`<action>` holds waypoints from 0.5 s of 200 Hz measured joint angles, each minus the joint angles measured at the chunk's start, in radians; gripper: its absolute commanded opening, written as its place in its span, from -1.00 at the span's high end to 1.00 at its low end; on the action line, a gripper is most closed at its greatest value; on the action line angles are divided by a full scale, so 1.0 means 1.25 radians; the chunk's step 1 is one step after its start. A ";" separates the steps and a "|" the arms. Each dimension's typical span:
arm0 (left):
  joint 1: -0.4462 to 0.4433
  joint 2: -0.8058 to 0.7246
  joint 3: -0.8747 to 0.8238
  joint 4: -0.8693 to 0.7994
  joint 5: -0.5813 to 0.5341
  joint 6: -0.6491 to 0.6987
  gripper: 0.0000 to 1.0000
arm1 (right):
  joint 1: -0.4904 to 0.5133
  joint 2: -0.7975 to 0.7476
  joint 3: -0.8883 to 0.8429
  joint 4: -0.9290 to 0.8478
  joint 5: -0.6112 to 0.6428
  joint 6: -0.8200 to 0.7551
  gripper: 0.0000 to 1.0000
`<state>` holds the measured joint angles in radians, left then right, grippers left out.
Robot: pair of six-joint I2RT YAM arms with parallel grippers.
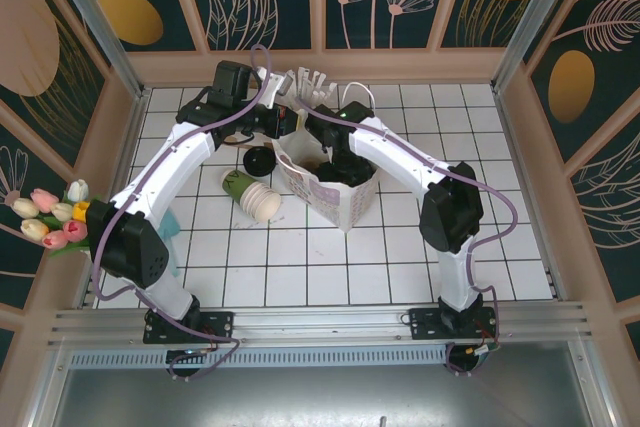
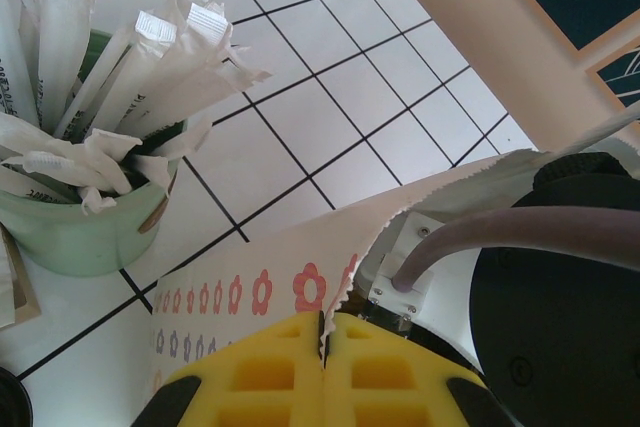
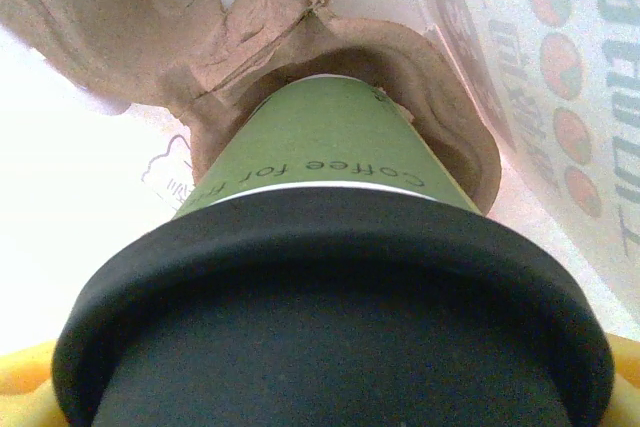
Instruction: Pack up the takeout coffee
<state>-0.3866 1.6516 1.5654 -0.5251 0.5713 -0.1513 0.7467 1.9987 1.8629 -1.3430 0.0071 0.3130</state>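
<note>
Packing shot: left gripper [image 2: 322, 347] pinched together on rim of white flower-printed paper bag [image 2: 240, 292], likely keeping mouth open. Right gripper [image 1: 336, 159] clamps dark-green black-lidded paper coffee cup [image 3: 320, 147], base seated in brown pulp carrier [image 3: 240, 27] inside bag.

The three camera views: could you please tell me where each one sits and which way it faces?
Top external: above and behind the bases, looking down on the tiled table; both arms meet at the paper bag.
Left wrist: on the left arm, looking along the shut left claw pinching the bag's rim, straw holder beyond.
Right wrist: inside the bag, looking down at the takeout coffee in a pulp carrier; a yellow finger shows.
Shared: top and left wrist both show the bag and straws.
</note>
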 measured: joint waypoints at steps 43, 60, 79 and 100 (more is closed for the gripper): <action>0.000 0.000 0.000 0.000 0.000 0.000 1.00 | 0.000 0.000 0.000 0.000 0.000 0.000 0.02; 0.000 0.001 0.000 0.000 0.000 0.000 1.00 | 0.000 0.000 0.000 0.000 0.000 0.000 0.02; 0.000 0.002 0.000 0.000 0.000 0.000 1.00 | 0.000 0.000 0.000 0.000 0.001 0.000 0.02; 0.000 0.005 0.000 0.000 0.000 0.000 1.00 | -0.001 0.000 0.000 0.000 0.003 0.000 0.02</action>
<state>-0.3866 1.6581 1.5654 -0.5247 0.5716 -0.1513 0.7456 1.9984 1.8629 -1.3430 0.0113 0.3134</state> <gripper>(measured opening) 0.056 0.840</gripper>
